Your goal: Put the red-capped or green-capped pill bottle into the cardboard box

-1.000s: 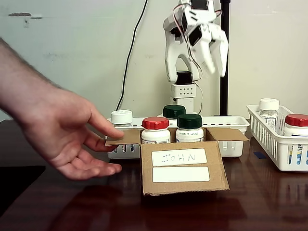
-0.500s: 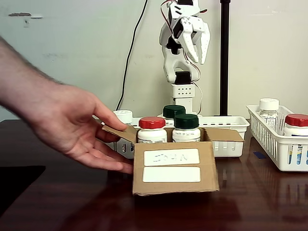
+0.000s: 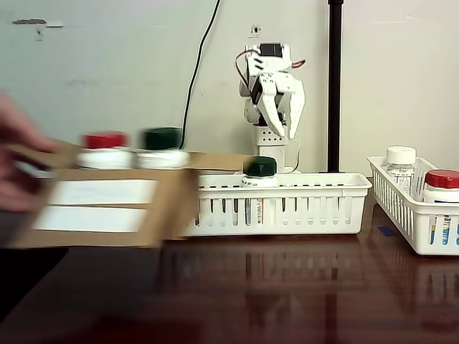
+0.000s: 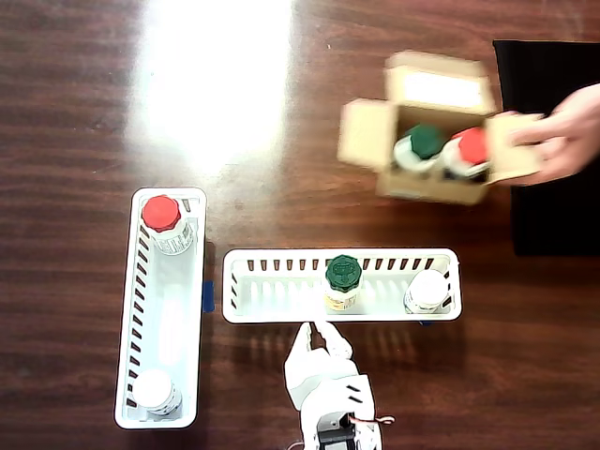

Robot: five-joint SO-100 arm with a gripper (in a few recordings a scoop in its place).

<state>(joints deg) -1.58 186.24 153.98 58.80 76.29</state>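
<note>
- The green-capped bottle (image 4: 343, 281) stands upright in the white slotted basket (image 4: 281, 311) near the tabletop's robot-side edge. I judge it light, rigid plastic with a slick wall. I'd close on the body just under the cap, where the ribbed cap rim would check any slip.
- It looks like a white bottle with a printed label and a dark green cap. A white-capped bottle (image 4: 428, 291) shares that basket.
- A red-capped bottle (image 4: 162, 217) and another white-capped one stand in the second basket (image 4: 127, 323) along a side edge of the tabletop. I'd expect the same feel and the same grasp point.
- The cardboard box (image 4: 427, 141) is off near the far corner. A person's hand (image 4: 565, 133) holds one of its flaps, and it blurs in the fixed view. It already carries one green-capped and one red-capped bottle. It is thin corrugated board, so I judge it light and easily shoved.
- My gripper (image 3: 278, 118) hangs above the basket behind the green cap, its fingers a little spread and holding nothing.
</note>
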